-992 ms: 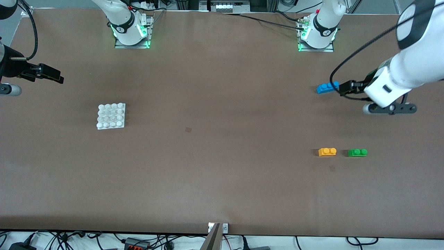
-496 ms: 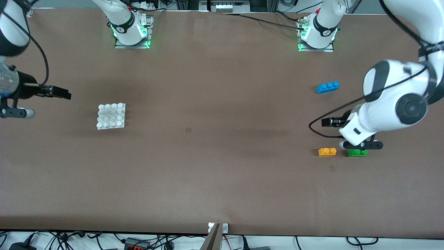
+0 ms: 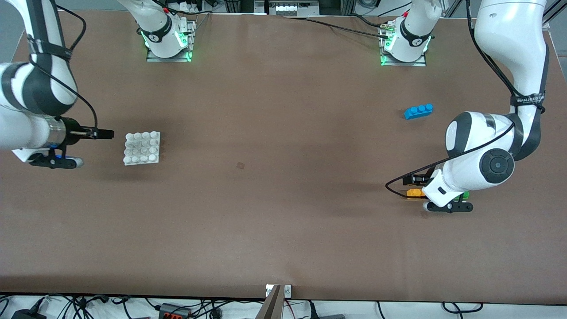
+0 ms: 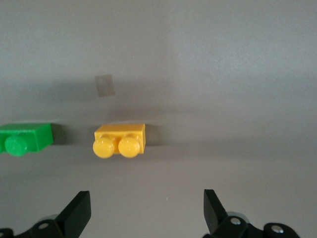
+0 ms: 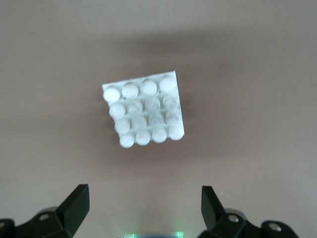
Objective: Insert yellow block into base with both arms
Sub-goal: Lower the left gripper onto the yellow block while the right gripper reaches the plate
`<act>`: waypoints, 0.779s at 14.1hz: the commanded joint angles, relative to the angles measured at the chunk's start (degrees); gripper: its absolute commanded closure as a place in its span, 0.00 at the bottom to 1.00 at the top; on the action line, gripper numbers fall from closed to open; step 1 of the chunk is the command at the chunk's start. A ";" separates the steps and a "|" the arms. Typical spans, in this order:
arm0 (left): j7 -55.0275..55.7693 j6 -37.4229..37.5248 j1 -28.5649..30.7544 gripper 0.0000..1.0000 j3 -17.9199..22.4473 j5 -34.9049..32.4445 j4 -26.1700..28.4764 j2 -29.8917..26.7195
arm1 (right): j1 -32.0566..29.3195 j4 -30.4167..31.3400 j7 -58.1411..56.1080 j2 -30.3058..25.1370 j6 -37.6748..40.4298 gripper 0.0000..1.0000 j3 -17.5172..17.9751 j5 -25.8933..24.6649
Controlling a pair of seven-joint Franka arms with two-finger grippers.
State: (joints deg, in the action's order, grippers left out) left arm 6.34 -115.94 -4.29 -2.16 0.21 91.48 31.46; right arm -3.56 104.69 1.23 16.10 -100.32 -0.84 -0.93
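Both arms dropped lower since the earlier frames: left claw (image 3: 409,180) now hangs spread wide over the small yellow-orange plastic brick with two round studs (image 3: 413,193), right claw (image 3: 105,133) has closed in just beside the flat white square plastic stud plate (image 3: 141,148), also spread wide and gripping nothing. Yellow brick (image 4: 120,141) sits on the matte brown table (image 3: 274,221) toward the left arm's end, just beside a glossy green stud brick (image 4: 25,139), apart from it; a longer blue three-stud brick (image 3: 418,110) lies farther from the front camera, and the white plate (image 5: 144,110) carries nothing on its 4x4 rounded studs.
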 commanded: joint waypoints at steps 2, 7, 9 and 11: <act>-1.94 -4.20 0.42 0.00 0.22 -0.91 0.70 1.15 | -0.83 15.07 -0.79 -0.47 -20.82 0.00 0.49 -0.21; -2.03 -13.60 0.25 0.00 0.31 -3.81 8.26 -0.69 | -4.68 19.15 -8.60 5.85 -30.72 0.00 0.75 1.62; -3.16 -16.76 0.25 0.00 0.40 -4.42 10.55 -0.96 | -5.14 18.80 -13.34 7.71 -31.60 0.00 0.84 6.27; -4.05 -17.56 0.60 0.00 0.40 -4.96 10.47 -0.70 | -5.22 18.71 -13.97 7.80 -31.69 0.00 0.84 6.91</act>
State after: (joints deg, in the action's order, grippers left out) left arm 4.18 -132.11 -4.04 -1.92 -3.64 99.59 32.77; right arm -8.15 123.71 -10.69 24.06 -131.74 -0.88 4.31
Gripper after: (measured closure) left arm 0.000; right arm 0.000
